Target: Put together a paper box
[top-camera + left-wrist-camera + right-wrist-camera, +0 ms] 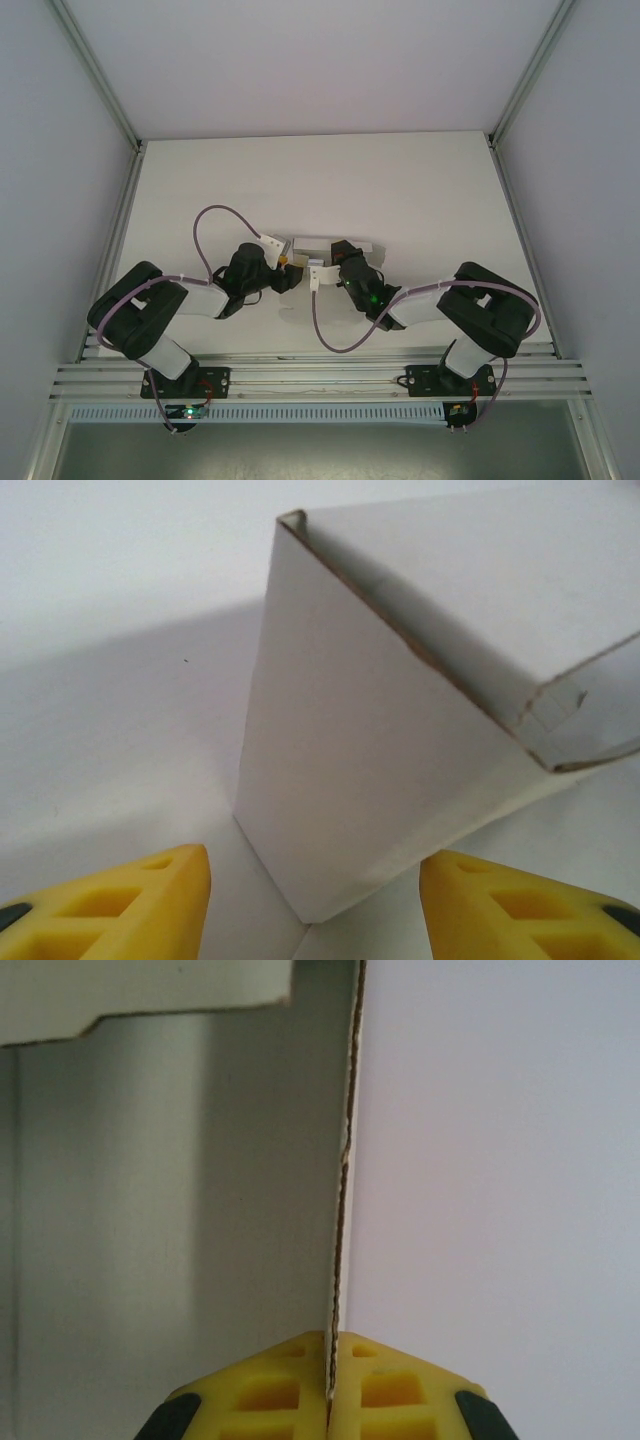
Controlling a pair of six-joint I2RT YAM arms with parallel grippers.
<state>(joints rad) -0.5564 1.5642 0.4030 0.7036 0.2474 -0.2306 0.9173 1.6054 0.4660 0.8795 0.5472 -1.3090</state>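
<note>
Paper box (370, 750): middle of the counter (200, 190), between both pincers, standing as a rectangular shell.
Progress: walls look folded and squared. One end seems to be open, though the view is tight, with a notched flap (140, 995) loose, so tucking and closing likely remain.
Material: thin white card, matte smooth faces, brownish raw-cut edges, crisp creases.
Left pincer (315, 905): spread wide either side of a box corner, gripping nothing.
Right pincer (330, 1395): pressed together on the edge of one card wall.
</note>
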